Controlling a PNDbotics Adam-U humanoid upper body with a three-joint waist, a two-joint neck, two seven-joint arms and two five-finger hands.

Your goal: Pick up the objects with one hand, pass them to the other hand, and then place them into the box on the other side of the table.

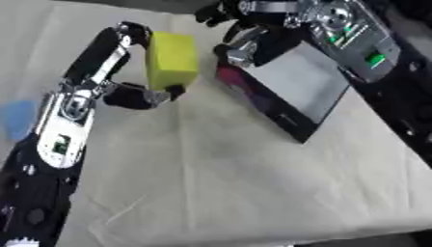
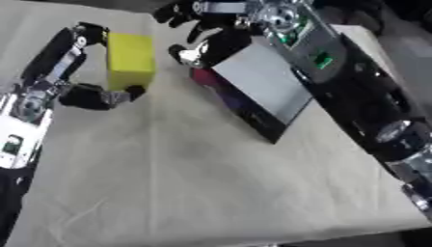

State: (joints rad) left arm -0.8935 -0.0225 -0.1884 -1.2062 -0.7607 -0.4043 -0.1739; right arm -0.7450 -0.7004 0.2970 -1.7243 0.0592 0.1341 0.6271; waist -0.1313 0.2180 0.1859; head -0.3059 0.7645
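The worktop, covered in a pale creased cloth, fills most of the frame and runs askew from upper left to lower right. At upper centre-right sits the box, a dark, shallow, open tray with a pale grey floor, set at an angle, with nothing visible inside it.

The left arm rises from the lower left corner, and the left hand stands in the upper left of the frame, clenched on the yellow block: its fingers curl over the block's top edge and its thumb presses in at the lower front corner. The block is held upright, apparently clear of the cloth, just left of the box.

The right arm comes in from the right, passing above the box. The right hand hovers at upper centre over the box's far left corner, fingers bent but grasping nothing, close beside the block and not touching it.

The block has flat, plain faces and squared edges; it looks light and possibly a little soft, like foam, though that is only a judgement. Its smooth faces could slip. For the handover, the free right face seems the best place to pinch, away from the left fingers.
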